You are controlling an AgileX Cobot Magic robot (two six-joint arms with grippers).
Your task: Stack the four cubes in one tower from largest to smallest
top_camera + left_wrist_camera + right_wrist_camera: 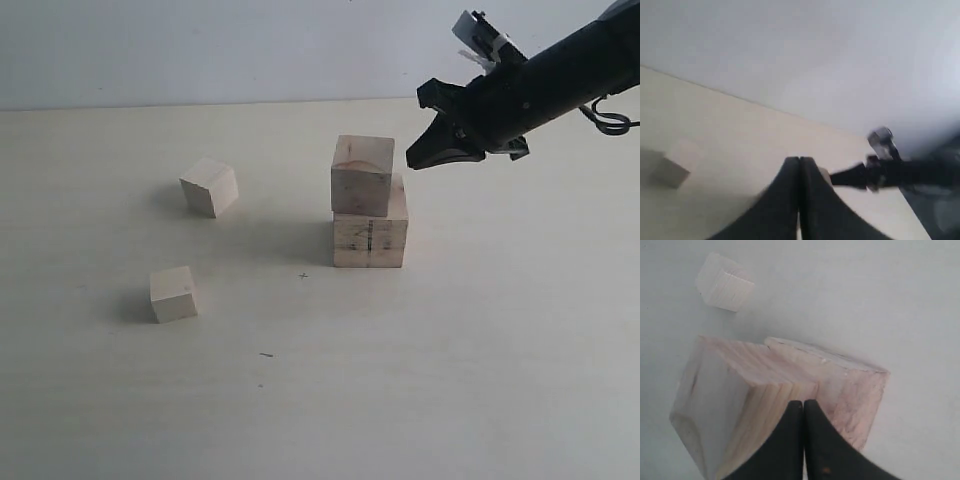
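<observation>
Bench (480,380): we see a pale cream, matt surface filling most of the exterior view.
Wall (200,50): we see it plain and whitish grey, meeting the bench's far edge in a straight line.
Cross mark (303,275): tiny and dark, on the bench near the middle.
Dash (266,354): a short dark streak, which we find nearer the camera than the cross mark.

Open table (500,380) right of the two-cube stack (368,205)

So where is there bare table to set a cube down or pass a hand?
Free: the table in front of every cube; the strip between the stack and the far small cube and near small cube. Crowded: beside the stack's top, where the right claw hangs.
</observation>
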